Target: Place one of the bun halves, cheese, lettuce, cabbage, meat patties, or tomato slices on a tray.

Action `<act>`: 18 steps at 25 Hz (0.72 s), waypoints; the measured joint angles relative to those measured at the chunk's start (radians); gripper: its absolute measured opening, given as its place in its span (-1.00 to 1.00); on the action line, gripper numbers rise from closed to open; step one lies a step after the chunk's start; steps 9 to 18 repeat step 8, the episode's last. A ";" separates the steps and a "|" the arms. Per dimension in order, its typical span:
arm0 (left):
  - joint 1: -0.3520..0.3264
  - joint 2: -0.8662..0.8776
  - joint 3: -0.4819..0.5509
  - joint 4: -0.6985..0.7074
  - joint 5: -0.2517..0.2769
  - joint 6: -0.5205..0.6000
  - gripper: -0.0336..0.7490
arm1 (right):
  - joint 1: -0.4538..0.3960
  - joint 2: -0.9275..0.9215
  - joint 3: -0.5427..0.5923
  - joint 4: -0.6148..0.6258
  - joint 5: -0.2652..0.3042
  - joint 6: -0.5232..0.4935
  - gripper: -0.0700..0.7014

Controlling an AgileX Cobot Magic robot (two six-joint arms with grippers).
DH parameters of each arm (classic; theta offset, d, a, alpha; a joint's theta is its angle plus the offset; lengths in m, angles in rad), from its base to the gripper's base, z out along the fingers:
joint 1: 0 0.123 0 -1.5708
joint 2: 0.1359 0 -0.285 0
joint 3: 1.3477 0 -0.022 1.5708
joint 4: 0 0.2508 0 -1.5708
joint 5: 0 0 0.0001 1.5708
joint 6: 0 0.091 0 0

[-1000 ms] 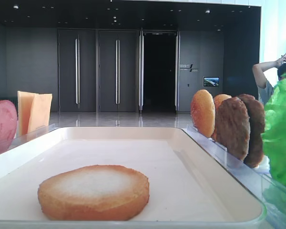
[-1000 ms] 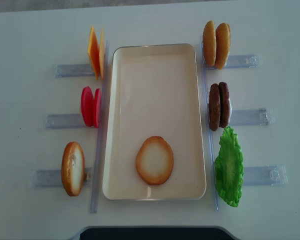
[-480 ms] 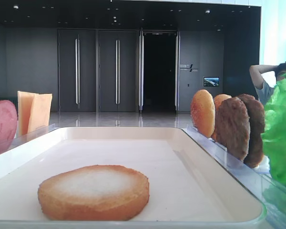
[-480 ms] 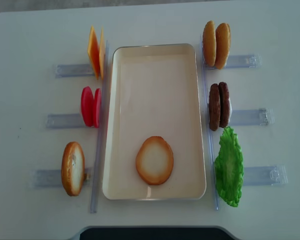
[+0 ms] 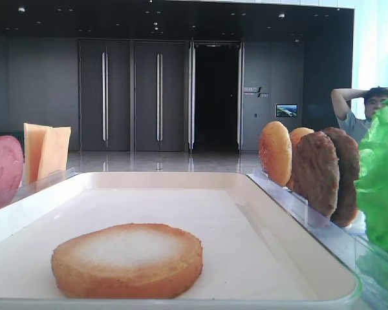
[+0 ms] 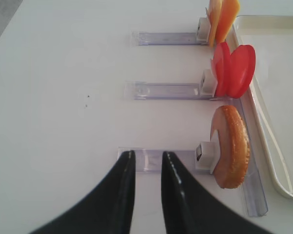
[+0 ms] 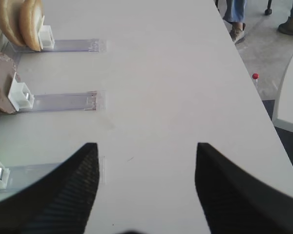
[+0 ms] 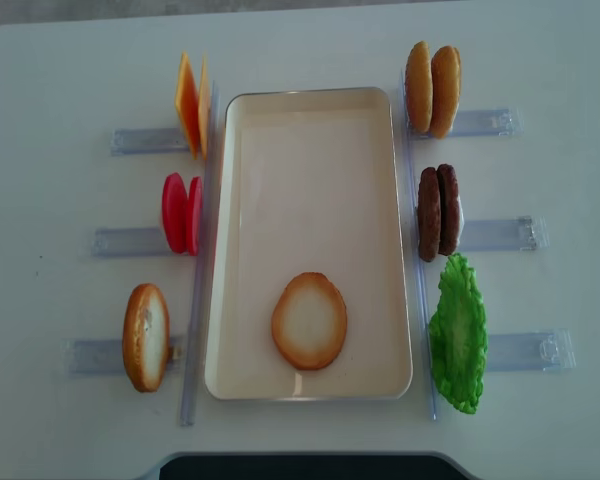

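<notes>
The tray [image 8: 310, 150] sat mid-table with one bun half [image 8: 309, 320] lying flat, pale face up, near its front end; the lettuce [image 8: 459, 335] stood in a rack just right of the tray. My right gripper [image 7: 146, 187] hung wide apart over bare table, holding nothing. My left gripper [image 6: 145, 163] was nearly closed and empty, beside the racked bun half [image 6: 230, 146].
</notes>
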 joint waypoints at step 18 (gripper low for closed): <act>0.000 0.000 0.000 0.000 0.000 0.000 -0.55 | 0.000 0.000 0.000 0.000 0.000 0.000 0.26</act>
